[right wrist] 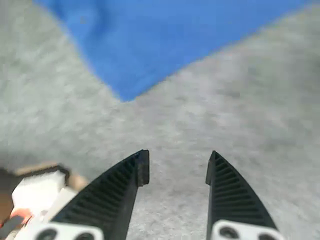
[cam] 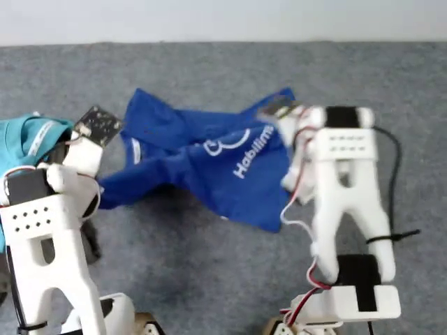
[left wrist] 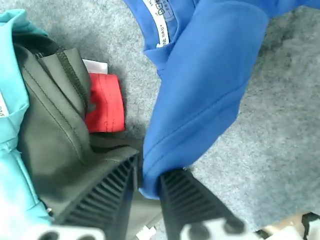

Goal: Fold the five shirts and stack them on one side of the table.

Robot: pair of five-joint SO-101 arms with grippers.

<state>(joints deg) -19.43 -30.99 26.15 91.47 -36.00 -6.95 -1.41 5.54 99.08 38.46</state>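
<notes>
A blue shirt with white print lies crumpled across the middle of the grey table. Its sleeve runs toward the left arm, and my left gripper is shut on the sleeve's end. At the left edge sits a pile holding a teal shirt, an olive garment and a red one. My right gripper hangs open above bare table, just off a corner of the blue shirt, with nothing between its fingers. The right arm stands at the shirt's right side.
Grey felt-like table stretches bare in front of the blue shirt and along the far edge. The pale wall borders the back. Both arm bases stand at the near edge.
</notes>
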